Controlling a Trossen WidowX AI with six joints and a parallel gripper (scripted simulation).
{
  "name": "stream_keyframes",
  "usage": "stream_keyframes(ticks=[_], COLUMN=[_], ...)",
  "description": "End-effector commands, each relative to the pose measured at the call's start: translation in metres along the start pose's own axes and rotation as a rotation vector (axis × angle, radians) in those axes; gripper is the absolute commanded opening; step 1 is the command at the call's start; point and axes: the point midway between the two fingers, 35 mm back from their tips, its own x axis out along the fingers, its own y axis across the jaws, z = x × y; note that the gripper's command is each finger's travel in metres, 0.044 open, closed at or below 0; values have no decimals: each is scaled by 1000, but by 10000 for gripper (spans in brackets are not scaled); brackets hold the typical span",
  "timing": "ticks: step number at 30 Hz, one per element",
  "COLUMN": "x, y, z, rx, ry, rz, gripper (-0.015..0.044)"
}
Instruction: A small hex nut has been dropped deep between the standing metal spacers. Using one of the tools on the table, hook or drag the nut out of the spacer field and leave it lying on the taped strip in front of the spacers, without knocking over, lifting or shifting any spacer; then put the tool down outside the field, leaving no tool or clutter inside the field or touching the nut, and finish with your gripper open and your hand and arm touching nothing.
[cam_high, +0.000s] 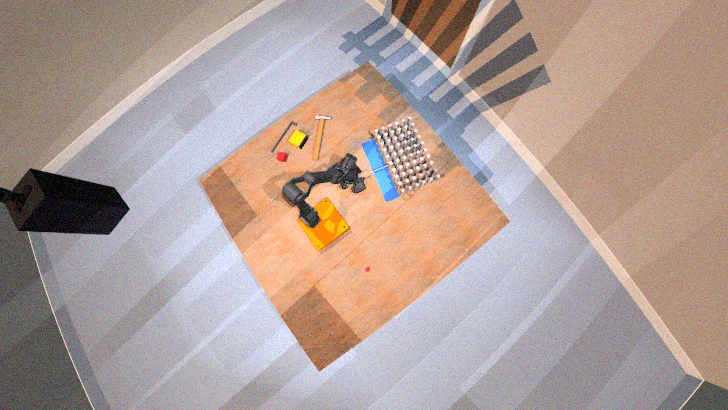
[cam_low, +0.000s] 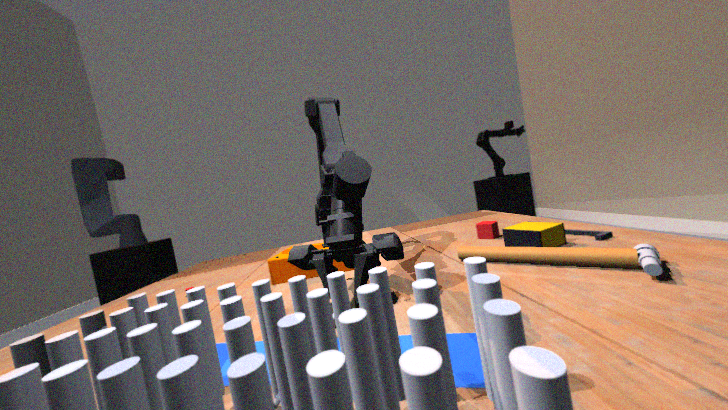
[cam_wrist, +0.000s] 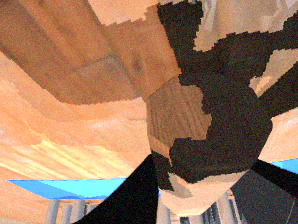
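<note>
My gripper (cam_high: 362, 176) (cam_low: 340, 291) (cam_wrist: 188, 158) is shut on a tool's faceted handle (cam_wrist: 187, 117), low beside the taped strip. A thin pale rod (cam_high: 379, 169) crosses the blue taped strip (cam_high: 371, 152) (cam_low: 466, 359) (cam_wrist: 70, 188) from the gripper toward the spacers; it appears to belong to the held tool. Its far end is hidden. The grey metal spacers (cam_high: 407, 152) (cam_low: 540, 379) (cam_wrist: 52, 212) stand upright in rows behind the strip. I cannot make out the nut. A hammer (cam_high: 318, 140) (cam_low: 550, 256) and a dark L-shaped bar (cam_high: 283, 137) (cam_low: 585, 233) lie apart from the gripper.
A yellow block (cam_high: 296, 138) (cam_low: 534, 227) and a red cube (cam_high: 281, 156) (cam_low: 487, 230) sit near the L-shaped bar. An orange box (cam_high: 333, 226) (cam_low: 280, 270) lies by the arm's base. A small red piece (cam_high: 367, 268) is on the other side of the table.
</note>
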Motion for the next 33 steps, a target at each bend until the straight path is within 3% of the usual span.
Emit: stream_keyframes(ticks=[1,33], x=[-2,-14], y=[1,0], z=[3,22], rx=[2,2], ry=[4,2], rz=[5,5], gripper=[0,0])
